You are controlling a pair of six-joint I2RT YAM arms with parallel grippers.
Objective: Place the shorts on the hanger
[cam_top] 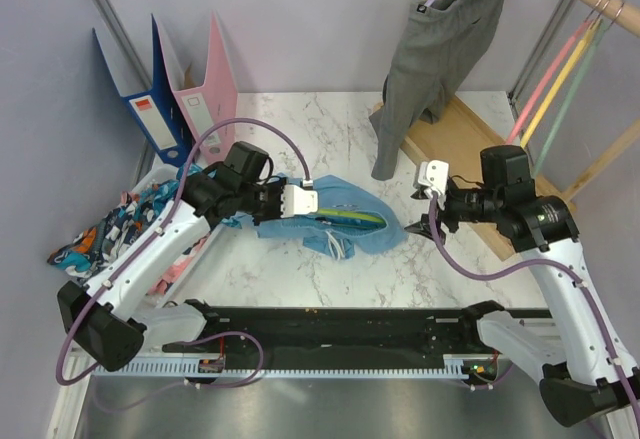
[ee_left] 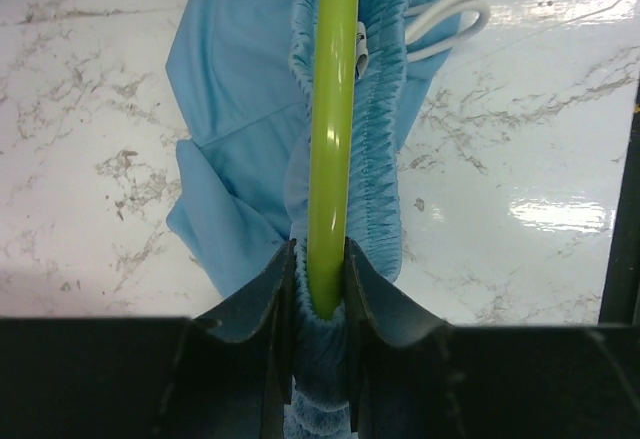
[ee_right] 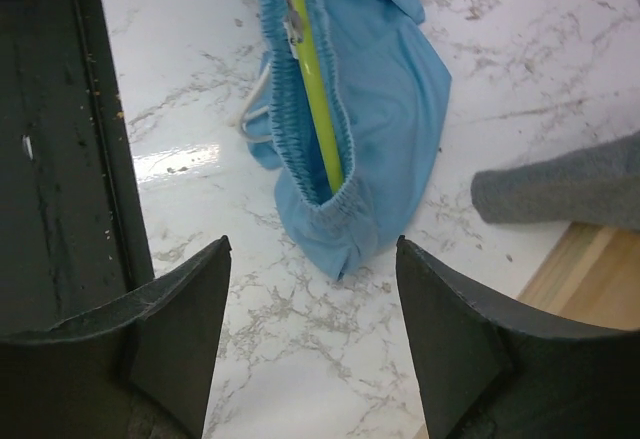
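Marble table centre holds light blue shorts, lime hanger inside the waistband, my left claw clamping hanger plus waistband, my right claw open just right; hold left firm, pinch the waistband's right end squarely.

You have one white marble worktop and two black claws, the left claw and the right claw. You can count one pair of plain light blue fabric shorts, one thin lime-green plastic hanger, one grey hanging garment, one heap of multicoloured patterned clothes, and two upright ring binders: one blue binder, one pink binder
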